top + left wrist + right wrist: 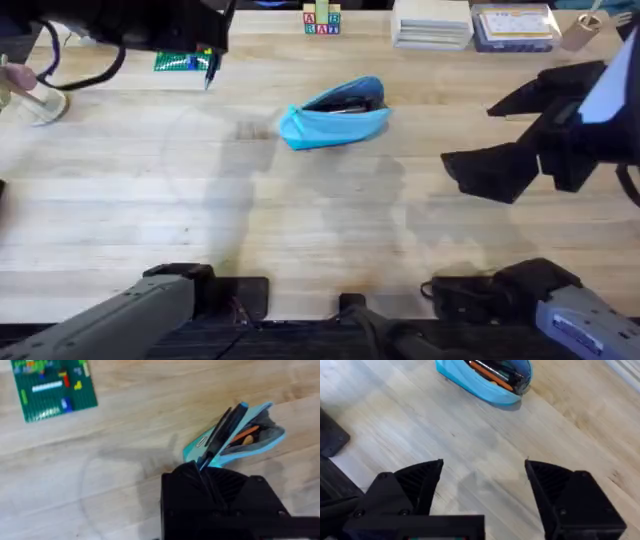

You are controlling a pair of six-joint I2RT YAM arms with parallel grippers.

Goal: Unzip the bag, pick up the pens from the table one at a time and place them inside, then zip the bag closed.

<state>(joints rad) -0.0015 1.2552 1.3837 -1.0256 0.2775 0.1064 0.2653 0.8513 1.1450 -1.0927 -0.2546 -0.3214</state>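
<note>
I read this as taking pens out of the pouch. The light blue soft fabric pouch [335, 113], boat-shaped and tapered, lies on the light wood plank tabletop [200, 220] a little beyond the middle, with its zip open and dark stick pens [495, 371] already lying inside, one orange-bodied among them.

My left gripper [205, 467] is clenched on a thin black pen [220, 435], held slanted so that its far end is over bare wood, beyond the pouch and to its left. My right gripper [484, 477] is released, fingers spread wide, hanging over bare wood well to the right of the pouch and touching nothing.

I see no loose pens on the wood, so this may be the first one.

Next I would lower the pen to the bare wood away from the pouch before letting go, since a drop from up here could set it rolling. After the remaining pens comes the closing: one gripper to pin the soft pouch, the other to find the small zip pull, which I can't make out yet.
</note>
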